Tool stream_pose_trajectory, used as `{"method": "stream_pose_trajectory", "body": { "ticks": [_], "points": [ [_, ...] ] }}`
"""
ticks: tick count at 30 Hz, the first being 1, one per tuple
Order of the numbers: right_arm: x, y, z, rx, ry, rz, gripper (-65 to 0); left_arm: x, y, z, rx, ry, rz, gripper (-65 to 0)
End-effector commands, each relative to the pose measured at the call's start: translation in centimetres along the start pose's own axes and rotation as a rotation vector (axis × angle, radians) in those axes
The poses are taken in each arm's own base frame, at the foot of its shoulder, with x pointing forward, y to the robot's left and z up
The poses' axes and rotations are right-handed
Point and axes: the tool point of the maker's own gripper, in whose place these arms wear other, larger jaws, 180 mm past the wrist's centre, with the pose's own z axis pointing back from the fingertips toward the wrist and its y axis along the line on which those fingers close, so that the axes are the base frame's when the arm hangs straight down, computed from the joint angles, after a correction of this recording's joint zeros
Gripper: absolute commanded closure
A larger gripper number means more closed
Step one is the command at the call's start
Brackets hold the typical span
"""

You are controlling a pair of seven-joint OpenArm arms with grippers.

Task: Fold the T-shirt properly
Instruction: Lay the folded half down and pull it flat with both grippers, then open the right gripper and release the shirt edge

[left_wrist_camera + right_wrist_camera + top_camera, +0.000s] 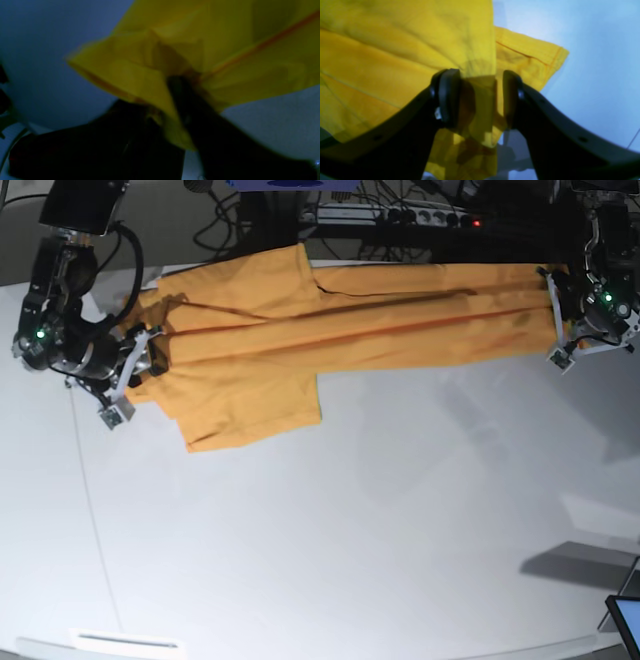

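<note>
So the T-shirt [330,330] is strung out sideways between the two arms, hanging as a long band across the far side of the table [350,540], with one sleeve drooping down just beside the right gripper [480,97]. In the right wrist view that gripper's jaws stand clearly apart, with a bunch of cloth sitting loose in the gap between the pads, so I'd say it's letting go rather than pinching. The left gripper [185,100] is harder to read: its wrist view is dark and blurry, with cloth draped over one finger, and I honestly can't tell how far open it is or whether it has any real hold. My read is that this is the release after stretching the shirt flat. To do it well, I'd want both ends let go at about the same time and low to the table, so the fabric drops straight and doesn't spring back into wrinkles. Back each gripper straight away from the cloth, not sideways, or the pads will drag the edge along. That drooping sleeve near the right gripper looks like the bit to tidy before any folding.
</note>
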Motion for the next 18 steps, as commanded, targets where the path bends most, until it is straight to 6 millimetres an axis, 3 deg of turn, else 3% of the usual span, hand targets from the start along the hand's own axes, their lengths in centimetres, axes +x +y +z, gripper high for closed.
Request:
{"method": "stream_pose_trajectory", "body": {
  "ticks": [1,7,11,18],
  "points": [
    [0.9,-1.2,0.7,-0.04,-0.012,0.014,-28.0,-0.4,1.7,0.7,0.056,0.024,-0.005,-24.0],
    [2.5,-1.6,0.9,-0.05,-0.044,0.025,-28.4,-0.4,1.9,0.8,0.062,0.024,0.001,-43.2],
    [3.7,-2.0,1.2,-0.062,-0.066,0.037,-28.4,0.5,2.7,1.1,0.077,-0.002,0.016,-51.4],
    [5.0,-2.5,1.4,-0.076,-0.084,0.05,-28.6,1.4,3.5,1.5,0.096,-0.026,0.028,-60.0]
  ]
}}
